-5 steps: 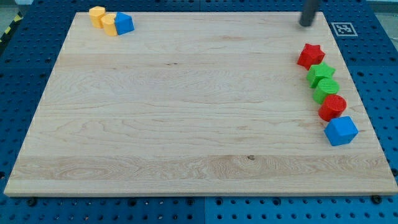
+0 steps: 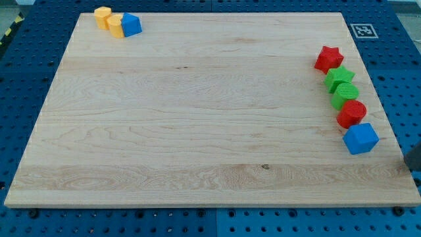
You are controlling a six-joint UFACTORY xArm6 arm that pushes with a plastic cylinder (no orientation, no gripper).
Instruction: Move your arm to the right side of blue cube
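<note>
Blue cube (image 2: pixel 360 138) unmoved | my tip (image 2: pixel 414 166) moved from view's top to cube's right | tool: none, rod only

My tip (image 2: pixel 414 164) is blurred and cut off at the view's right edge.

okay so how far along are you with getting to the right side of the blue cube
Nearly done. My tip now shows as a dark blur at the view's right edge, just right of and slightly below the blue cube, off the wooden board. In hand: settling beside the cube. Left: perhaps rising level with it. The cube itself sits untouched below the red cylinder.
</note>
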